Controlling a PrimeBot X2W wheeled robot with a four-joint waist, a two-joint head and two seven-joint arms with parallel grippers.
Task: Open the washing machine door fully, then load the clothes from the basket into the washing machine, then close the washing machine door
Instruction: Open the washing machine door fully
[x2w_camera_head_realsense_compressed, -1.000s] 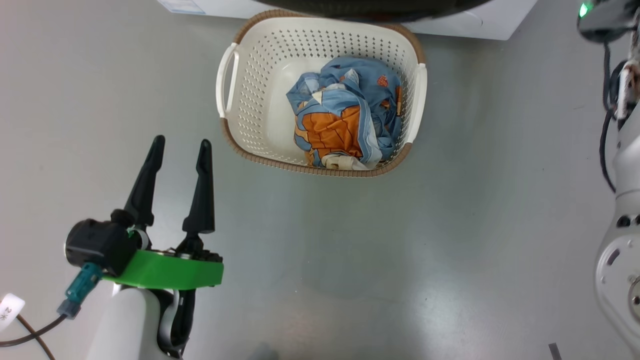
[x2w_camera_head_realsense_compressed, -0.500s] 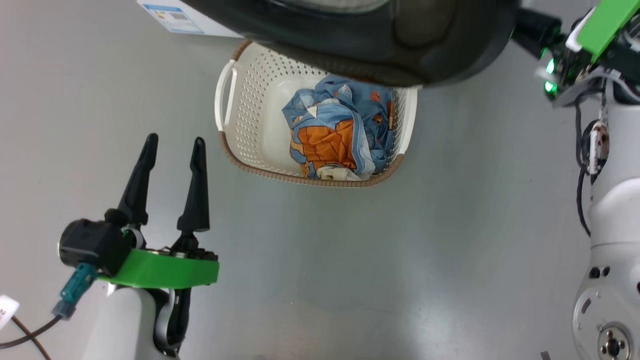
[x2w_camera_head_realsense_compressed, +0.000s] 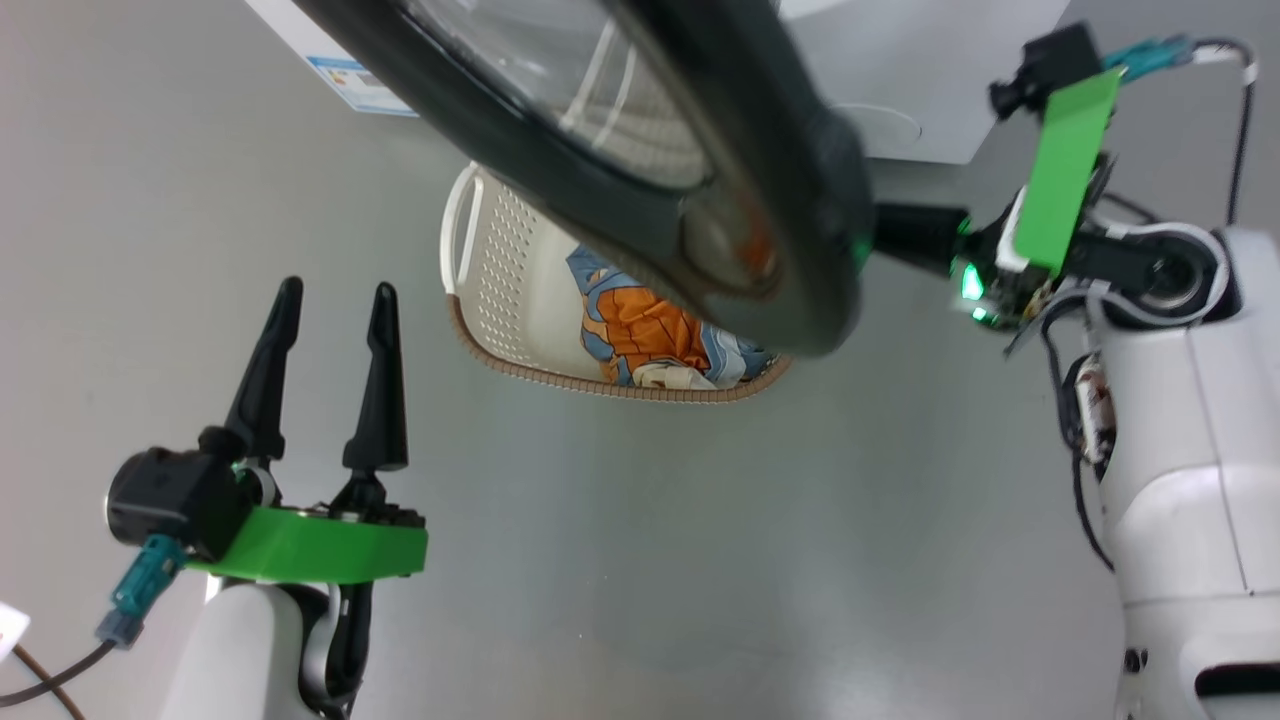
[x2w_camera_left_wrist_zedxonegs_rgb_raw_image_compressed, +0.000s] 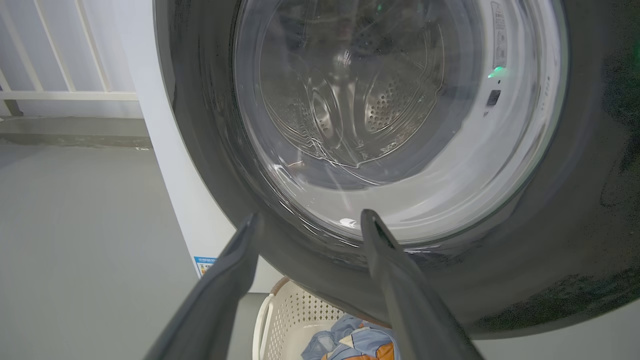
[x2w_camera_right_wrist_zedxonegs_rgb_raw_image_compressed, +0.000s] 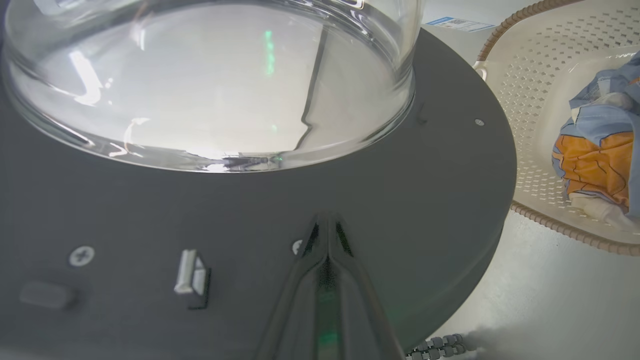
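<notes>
I see the grey floor (x2w_camera_head_realsense_compressed: 700, 560) across the lower head view, with the white washing machine (x2w_camera_head_realsense_compressed: 930, 100) at its far edge. In the left wrist view its steel perforated drum (x2w_camera_left_wrist_zedxonegs_rgb_raw_image_compressed: 350, 100) shows through the glass.

The washing machine door (x2w_camera_head_realsense_compressed: 620, 220) stands swung out from the machine front, and in the head view its glossy black ring hangs over the far part of the basket. From the right wrist I look at its dark inner face (x2w_camera_right_wrist_zedxonegs_rgb_raw_image_compressed: 150, 215), where the clear glass bowl (x2w_camera_right_wrist_zedxonegs_rgb_raw_image_compressed: 200, 85) bulges up toward the camera. A small pale latch piece (x2w_camera_right_wrist_zedxonegs_rgb_raw_image_compressed: 192, 272) sits near the bottom of that view.

The basket (x2w_camera_head_realsense_compressed: 500, 290) sits on the floor just in front of the machine, below the door. Its brown rim and one white handle show on the near and left sides. The clothes (x2w_camera_head_realsense_compressed: 640, 335) lie inside it, a crumpled blue and orange bundle toward the basket's right half, with the far part hidden by the door.

The right gripper (x2w_camera_right_wrist_zedxonegs_rgb_raw_image_compressed: 325, 225) has its two fingers pressed together, holding nothing. Its tips lie on the door's inner face just below the glass bowl, close to a screw. In the head view its dark fingers meet the door's right rim.

The left gripper (x2w_camera_head_realsense_compressed: 335, 290) hovers over bare floor to the left of the basket, well apart from it. Its fingers are spread wide and empty, pointing toward the machine.

A blue label (x2w_camera_head_realsense_compressed: 345, 75) marks the machine's lower left corner
</notes>
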